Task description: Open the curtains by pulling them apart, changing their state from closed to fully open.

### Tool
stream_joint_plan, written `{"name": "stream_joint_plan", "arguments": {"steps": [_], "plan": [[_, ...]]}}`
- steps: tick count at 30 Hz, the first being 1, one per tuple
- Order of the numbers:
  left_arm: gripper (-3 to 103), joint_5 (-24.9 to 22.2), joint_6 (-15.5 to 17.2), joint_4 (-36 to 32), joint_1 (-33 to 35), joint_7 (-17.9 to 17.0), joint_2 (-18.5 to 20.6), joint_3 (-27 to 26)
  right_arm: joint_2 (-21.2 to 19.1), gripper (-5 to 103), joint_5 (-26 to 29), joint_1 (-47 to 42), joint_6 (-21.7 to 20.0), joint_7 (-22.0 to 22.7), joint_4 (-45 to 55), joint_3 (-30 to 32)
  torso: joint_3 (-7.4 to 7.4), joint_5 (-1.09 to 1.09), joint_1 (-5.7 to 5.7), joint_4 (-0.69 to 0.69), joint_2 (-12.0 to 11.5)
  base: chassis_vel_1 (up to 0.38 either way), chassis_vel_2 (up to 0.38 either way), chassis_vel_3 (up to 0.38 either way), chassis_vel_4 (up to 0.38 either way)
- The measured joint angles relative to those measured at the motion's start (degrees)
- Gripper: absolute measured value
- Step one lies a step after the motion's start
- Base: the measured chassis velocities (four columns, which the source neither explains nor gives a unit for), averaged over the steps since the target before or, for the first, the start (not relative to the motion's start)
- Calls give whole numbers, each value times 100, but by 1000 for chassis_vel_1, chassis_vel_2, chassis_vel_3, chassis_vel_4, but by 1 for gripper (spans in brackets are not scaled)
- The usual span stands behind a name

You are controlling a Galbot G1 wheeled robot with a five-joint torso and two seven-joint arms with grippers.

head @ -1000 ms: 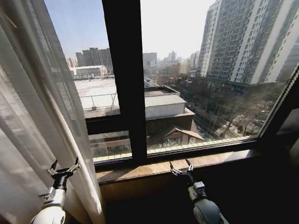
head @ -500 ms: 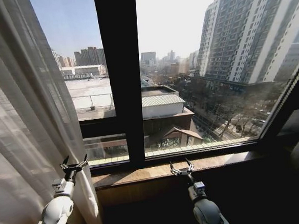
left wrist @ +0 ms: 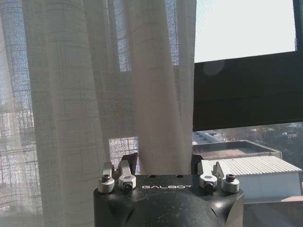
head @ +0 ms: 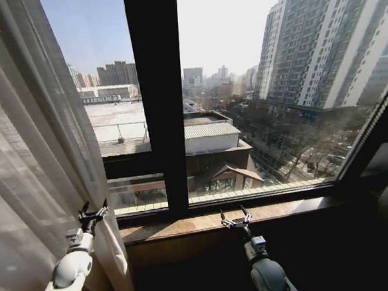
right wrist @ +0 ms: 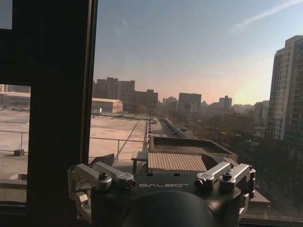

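The sheer white pleated curtains (head: 29, 164) hang bunched at the left of the window, their inner edge falling to the floor beside the sill. My left gripper (head: 93, 214) is raised against that inner edge, open. In the left wrist view a fold of the curtains (left wrist: 85, 94) runs down between the spread fingers of the left gripper (left wrist: 161, 163). My right gripper (head: 235, 216) is held low in front of the sill, open and holding nothing. In the right wrist view the right gripper (right wrist: 158, 161) faces the bare glass.
A wide dark window mullion (head: 156, 95) stands upright in the middle. A wooden sill (head: 206, 219) runs below the glass. The dark window frame (head: 373, 133) slants along the right side. City buildings lie beyond the glass.
The picture has shifted a little since a second ago. My left gripper has lowered and come closer to the curtain's inner edge. The right arm has not moved.
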Motion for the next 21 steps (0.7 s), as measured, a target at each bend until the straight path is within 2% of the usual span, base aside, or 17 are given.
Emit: {"name": "stream_joint_plan", "arguments": {"steps": [2, 3, 4, 5, 7, 8, 12, 14, 16, 17, 21], "plan": [[50, -15, -23, 2, 3, 0, -6, -14, 0, 100, 0, 0, 0, 0, 0, 0, 0, 0, 0, 0, 0, 0, 0, 0, 0], [50, -15, -23, 2, 3, 0, -6, -14, 0, 100, 0, 0, 0, 0, 0, 0, 0, 0, 0, 0, 0, 0, 0, 0, 0], [44, -23, -29, 2, 6, 0, -13, -26, 0, 100, 0, 0, 0, 0, 0, 0, 0, 0, 0, 0, 0, 0, 0, 0, 0], [44, -30, -32, 2, 10, 0, -19, -33, 0, 100, 0, 0, 0, 0, 0, 0, 0, 0, 0, 0, 0, 0, 0, 0, 0], [33, -85, -45, 2, 28, 7, -41, -56, 0, 100, 0, 0, 0, 0, 0, 0, 0, 0, 0, 0, 0, 0, 0, 0, 0], [33, -85, -45, 2, 28, 7, -41, -56, 0, 100, 0, 0, 0, 0, 0, 0, 0, 0, 0, 0, 0, 0, 0, 0, 0], [13, -208, -133, 1, 75, 28, -92, -119, 0, 100, 0, 0, 0, 0, 0, 0, 0, 0, 0, 0, 0, 0, 0, 0, 0], [13, -210, -135, 0, 85, 30, -93, -129, 0, 100, 0, 0, 0, 0, 0, 0, 0, 0, 0, 0, 0, 0, 0, 0, 0], [3, -213, -150, -1, 118, 32, -93, -168, 0, 100, 0, 0, 0, 0, 0, 0, 0, 0, 0, 0, 0, 0, 0, 0, 0], [1, -214, -150, -1, 129, 32, -93, -185, 0, 100, 0, 0, 0, 0, 0, 0, 0, 0, 0, 0, 0, 0, 0, 0, 0], [0, -222, -151, -10, 162, 26, -93, -234, 0, 100, 0, 0, 0, 0, 0, 0, 0, 0, 0, 0, 0, 0, 0, 0, 0]]}}
